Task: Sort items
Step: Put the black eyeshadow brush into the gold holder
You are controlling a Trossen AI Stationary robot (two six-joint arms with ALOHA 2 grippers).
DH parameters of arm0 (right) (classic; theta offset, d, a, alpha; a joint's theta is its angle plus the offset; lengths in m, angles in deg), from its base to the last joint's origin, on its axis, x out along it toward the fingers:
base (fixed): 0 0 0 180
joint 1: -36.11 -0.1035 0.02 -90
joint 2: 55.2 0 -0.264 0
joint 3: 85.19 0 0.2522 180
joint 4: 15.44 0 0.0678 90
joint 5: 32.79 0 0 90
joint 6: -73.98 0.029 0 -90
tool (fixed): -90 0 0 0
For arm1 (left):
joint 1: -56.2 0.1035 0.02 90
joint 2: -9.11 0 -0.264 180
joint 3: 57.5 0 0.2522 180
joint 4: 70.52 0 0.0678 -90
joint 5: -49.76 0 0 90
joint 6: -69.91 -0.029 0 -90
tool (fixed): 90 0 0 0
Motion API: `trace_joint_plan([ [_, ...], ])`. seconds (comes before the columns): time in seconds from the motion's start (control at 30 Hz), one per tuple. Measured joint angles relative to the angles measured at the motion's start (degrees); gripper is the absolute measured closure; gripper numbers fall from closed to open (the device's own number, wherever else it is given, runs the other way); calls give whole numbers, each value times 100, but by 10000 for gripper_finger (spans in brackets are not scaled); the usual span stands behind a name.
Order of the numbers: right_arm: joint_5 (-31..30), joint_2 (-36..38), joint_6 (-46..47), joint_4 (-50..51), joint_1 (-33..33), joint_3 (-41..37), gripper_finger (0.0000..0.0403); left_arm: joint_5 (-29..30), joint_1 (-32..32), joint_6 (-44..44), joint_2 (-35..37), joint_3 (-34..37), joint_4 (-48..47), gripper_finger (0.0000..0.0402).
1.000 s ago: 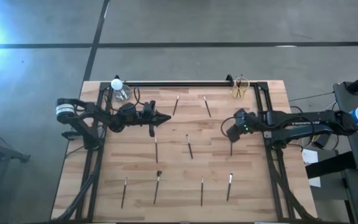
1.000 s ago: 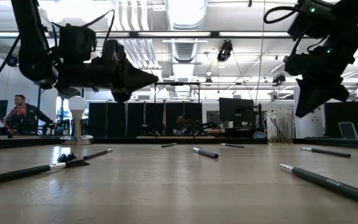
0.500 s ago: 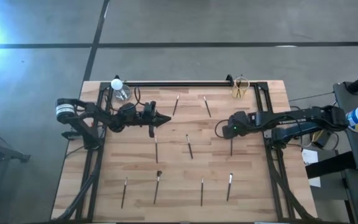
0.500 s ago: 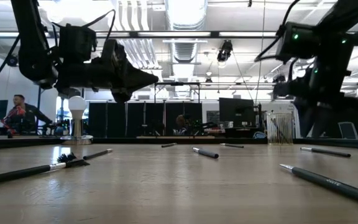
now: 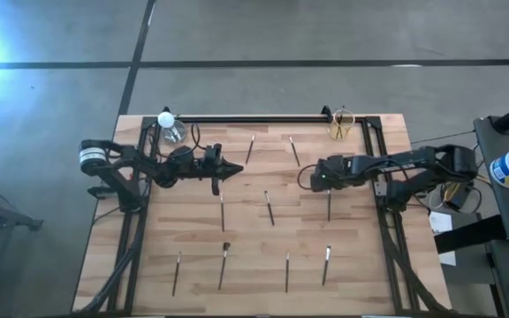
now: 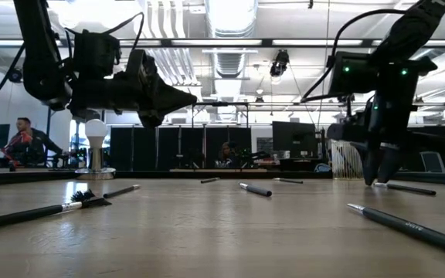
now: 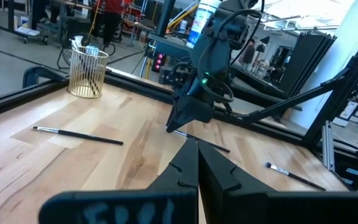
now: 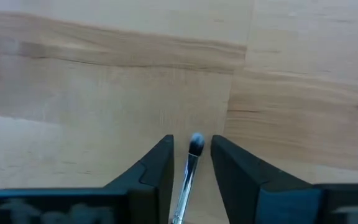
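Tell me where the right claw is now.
In the high view the right claw is low over the table's right half, open around the tip of a brush that lies on the wood, below the wire cup.

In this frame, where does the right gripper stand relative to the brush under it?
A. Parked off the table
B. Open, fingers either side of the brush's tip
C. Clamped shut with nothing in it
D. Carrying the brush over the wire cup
B: in the right wrist view the right gripper has its dark fingers apart with the brush lying on the table between them.
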Motion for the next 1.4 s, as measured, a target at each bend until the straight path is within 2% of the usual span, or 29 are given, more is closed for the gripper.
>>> trace_joint_plan([
  [0.43, -90, -193, -456, -60, 35, 294, 385, 1, 0, 92, 0, 5, 15, 402],
  [0.7, -90, -93, -782, -140, 33, 379, 394, 2, 0, 122, 0, 8, 22, 402],
  [0.97, -193, 733, -1515, -790, 11, 384, 394, 2, 0, 154, 0, 8, 17, 402],
  [1.2, -308, 1636, -2845, -1952, 310, 384, 394, 2, 0, 143, 0, 21, 7, 402],
  [1.27, -614, 1846, -3295, -2170, 481, 386, 394, 2, 2, 105, 0, 32, 4, 402],
  [1.4, -1751, 2118, -4506, -2692, 897, 381, 394, 15, 11, 32, 0, 49, 4, 402],
])
